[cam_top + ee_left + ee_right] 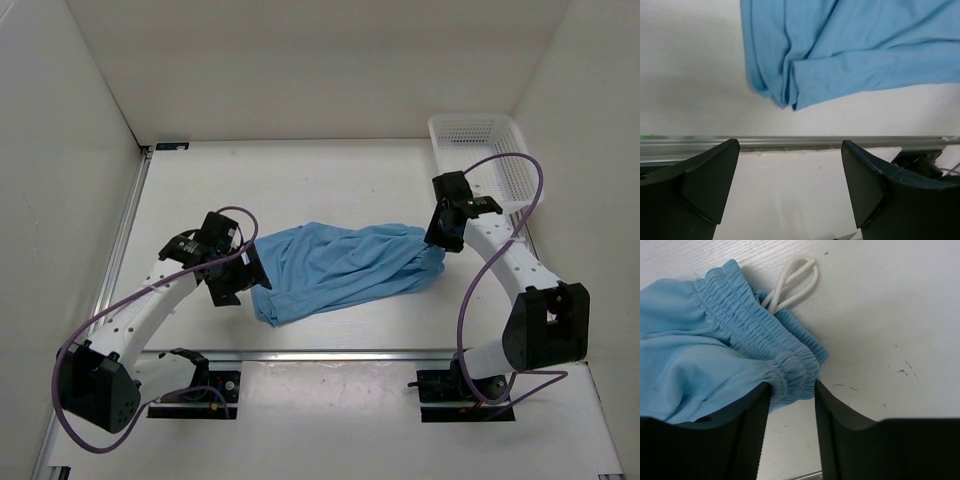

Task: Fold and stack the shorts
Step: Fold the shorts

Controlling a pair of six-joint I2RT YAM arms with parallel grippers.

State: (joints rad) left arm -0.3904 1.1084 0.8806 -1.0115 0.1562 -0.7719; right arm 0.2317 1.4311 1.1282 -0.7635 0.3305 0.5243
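Note:
The light blue shorts [340, 265] lie flattened across the middle of the table, waistband end to the right. My left gripper [243, 280] is at their left end, open wide and holding nothing; in the left wrist view the shorts' folded corner [790, 75] lies on the table beyond my left gripper [790, 142]. My right gripper [440, 245] is at the waistband end. In the right wrist view its jaws [792, 385] stand apart, with the gathered elastic waistband [765, 340] bunched between the tips and held up off the table. The white drawstring [795, 282] loops out past the waistband.
A white mesh basket [480, 150] stands at the back right corner. White walls close in the table on three sides. A metal rail [340, 353] runs along the table's near edge, just in front of the arm bases.

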